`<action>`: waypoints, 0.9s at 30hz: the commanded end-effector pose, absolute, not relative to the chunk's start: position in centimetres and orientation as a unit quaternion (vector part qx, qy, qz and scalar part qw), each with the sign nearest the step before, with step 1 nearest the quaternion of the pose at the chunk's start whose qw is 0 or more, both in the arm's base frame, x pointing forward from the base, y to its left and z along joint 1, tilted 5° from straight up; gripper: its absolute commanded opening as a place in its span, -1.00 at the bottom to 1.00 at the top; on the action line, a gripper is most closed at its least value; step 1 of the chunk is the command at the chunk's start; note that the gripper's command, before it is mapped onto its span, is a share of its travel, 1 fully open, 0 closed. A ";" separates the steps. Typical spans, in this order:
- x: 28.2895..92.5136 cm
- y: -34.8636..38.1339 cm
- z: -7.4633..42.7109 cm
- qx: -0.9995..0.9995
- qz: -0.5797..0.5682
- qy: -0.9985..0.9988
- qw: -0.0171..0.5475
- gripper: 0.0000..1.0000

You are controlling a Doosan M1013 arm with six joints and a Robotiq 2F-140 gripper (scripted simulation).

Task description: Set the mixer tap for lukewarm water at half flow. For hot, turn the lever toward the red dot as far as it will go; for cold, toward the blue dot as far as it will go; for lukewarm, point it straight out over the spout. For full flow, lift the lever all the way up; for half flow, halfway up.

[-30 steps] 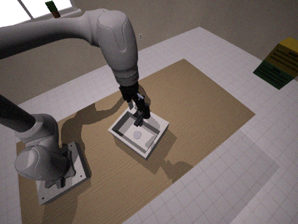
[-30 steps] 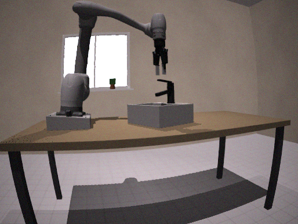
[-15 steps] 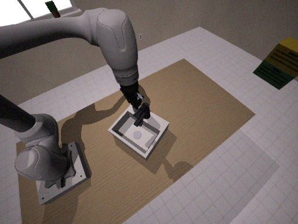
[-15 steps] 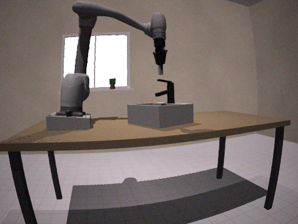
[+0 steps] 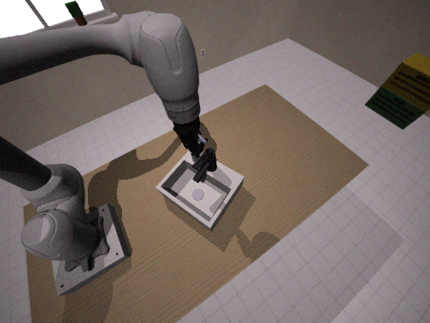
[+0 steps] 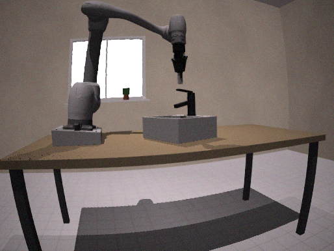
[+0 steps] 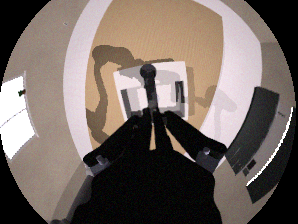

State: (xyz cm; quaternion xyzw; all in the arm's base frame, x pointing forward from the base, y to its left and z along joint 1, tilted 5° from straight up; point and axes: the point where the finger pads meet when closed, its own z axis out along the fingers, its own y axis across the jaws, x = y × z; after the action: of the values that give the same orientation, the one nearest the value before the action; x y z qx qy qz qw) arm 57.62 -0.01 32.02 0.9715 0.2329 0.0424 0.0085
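Observation:
A black mixer tap (image 6: 190,103) stands at the back rim of a white sink basin (image 6: 179,127) on the wooden table. Its lever (image 6: 184,90) juts out over the spout (image 6: 180,105), slightly raised, on the same side as the spout. In the top view the tap (image 5: 205,164) points over the basin (image 5: 200,192) toward the drain. My gripper (image 6: 179,78) hangs above the lever with a clear gap, fingers shut and empty. In the wrist view the shut fingertips (image 7: 153,117) meet just over the tap (image 7: 150,86) below.
The robot base (image 5: 89,248) sits on the table's left end. A yellow and green box (image 5: 403,89) lies on the floor at the far right. A window with a small plant (image 6: 126,93) is behind the table.

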 end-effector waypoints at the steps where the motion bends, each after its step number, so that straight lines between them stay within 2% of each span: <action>1: 57.6 0.0 32.0 0.972 0.042 0.233 0.008 -1.00; 16: 57.6 0.0 32.0 0.974 0.043 0.223 0.008 -1.00; 27: 57.6 0.0 32.4 0.996 0.043 0.073 0.001 -1.00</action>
State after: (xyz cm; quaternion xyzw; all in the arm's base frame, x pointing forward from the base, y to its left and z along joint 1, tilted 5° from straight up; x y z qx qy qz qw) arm 57.60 -0.03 32.28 0.9927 0.1121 0.0439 -0.0002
